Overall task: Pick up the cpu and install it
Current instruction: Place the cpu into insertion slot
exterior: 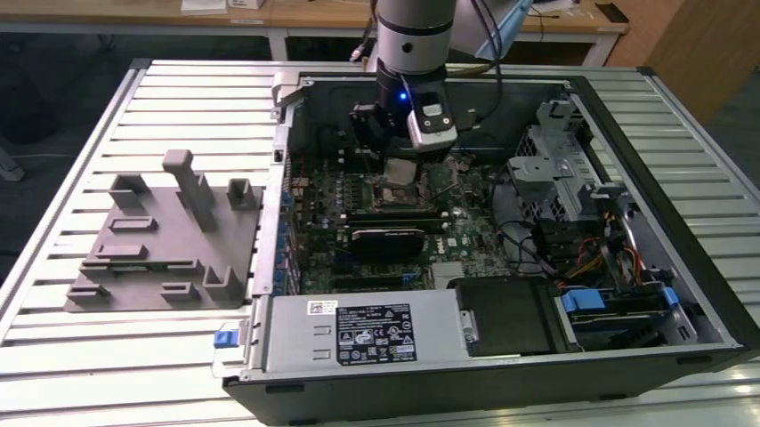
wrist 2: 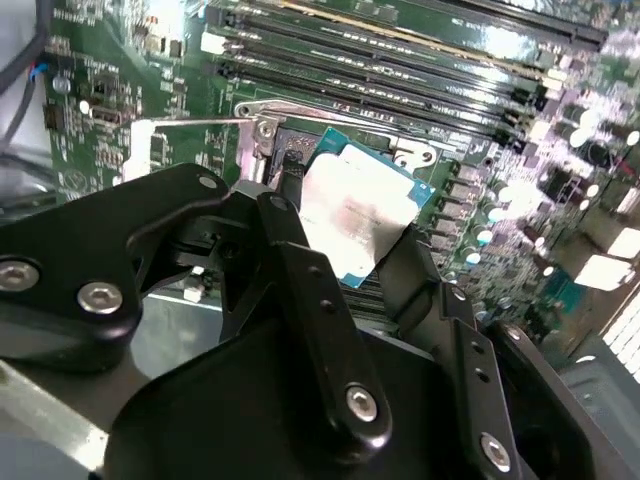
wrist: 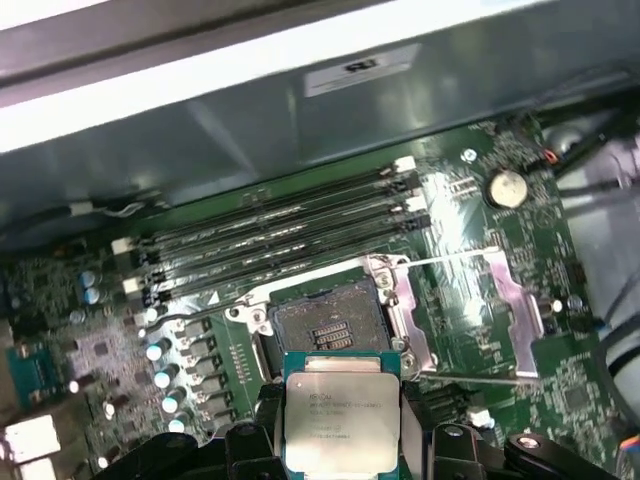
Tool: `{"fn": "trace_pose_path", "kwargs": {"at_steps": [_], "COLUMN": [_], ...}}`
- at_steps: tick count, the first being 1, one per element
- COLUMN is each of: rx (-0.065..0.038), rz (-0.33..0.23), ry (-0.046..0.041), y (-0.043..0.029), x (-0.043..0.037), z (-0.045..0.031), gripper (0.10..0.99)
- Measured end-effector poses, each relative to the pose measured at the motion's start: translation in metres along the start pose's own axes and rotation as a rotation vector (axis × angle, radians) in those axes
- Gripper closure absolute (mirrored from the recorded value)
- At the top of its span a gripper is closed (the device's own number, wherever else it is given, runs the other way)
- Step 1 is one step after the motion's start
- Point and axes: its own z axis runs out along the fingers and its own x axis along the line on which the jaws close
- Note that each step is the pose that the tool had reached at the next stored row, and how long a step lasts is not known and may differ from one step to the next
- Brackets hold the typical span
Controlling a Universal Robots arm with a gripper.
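cpu (wrist: 342, 412) is clamped edge-on between the gripper (wrist 2: 352, 228) fingers (wrist 2: 300, 245), silvery top up, above the motherboard and not yet seated. Jaws are closed on two opposite sides of the chip.

Key relation: the open socket (wrist: 325, 330) lies just beyond the chip and lower down. In the exterior view it peeks out at 6 o'clock of the gripper, almost directly under it. The chip is near-square (no real long axis), and in the first wrist view its edges look roughly parallel to the socket's edges. I judge it nearly lined up but a little offset. There's only one arm, so nothing to choose.

Around it:
- The load plate (wrist: 505, 300) stands open beside the socket, with the thin wire lever (wrist: 450, 260) raised off. Neither covers the contact field.
- The memory slots (wrist: 280, 235) run along the socket's far side.
- A coin battery (wrist: 507, 187) sits near the plate, well clear.
- In the exterior view a black block (exterior: 386, 238) sits at 6 o'clock from the socket.
- The grey fixture plate (exterior: 166, 240) is at 9 o'clock, outside the case (exterior: 713, 302).

Nothing visible sits between the chip and the socket.
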Motion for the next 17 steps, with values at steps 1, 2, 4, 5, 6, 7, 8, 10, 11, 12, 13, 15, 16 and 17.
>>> {"fn": "trace_pose_path", "kwargs": {"at_steps": [1, 2, 4, 5, 6, 7, 8, 10, 11, 12, 13, 15, 16, 17], "rx": [0.000, 0.001, 0.002, 0.002, 0.002, 0.003, 0.003, 0.004, 0.004, 0.005, 0.005, 0.006, 0.006, 0.007], "rz": [0.017, 0.034, 0.068, 0.084, 0.101, 0.117, 0.134, 0.167, 0.184, 0.200, 0.217, 0.251, 0.268, 0.284], "ry": [-0.0001, -0.0001, -0.0002, -0.0002, -0.0003, -0.0003, -0.0004, -0.0004, -0.0005, -0.0005, -0.0006, -0.0006, -0.0007, -0.0007], "y": [0.0000, 0.0000, 0.0000, 0.0000, 0.0000, 0.0000, 0.0000, 0.0000, 0.0000, 0.0000, 0.0000, 0.0000, 0.0000, 0.0000], "x": [0.0000, 0.0000, 0.0000, 0.0000, 0.0000, 0.0000, 0.0000, 0.0000, 0.0000, 0.0000, 0.0000, 0.0000, 0.0000, 0.0000], "z": [0.0000, 0.0001, 0.0001, 0.0001, 0.0001, 0.0001, 0.0001, 0.0002, 0.0002, 0.0002, 0.0002, 0.0002, 0.0002, 0.0002], "gripper": [0.541, 0.541, 0.541, 0.541, 0.541, 0.541, 0.541, 0.541, 0.541, 0.541, 0.541, 0.541, 0.541, 0.541]}}
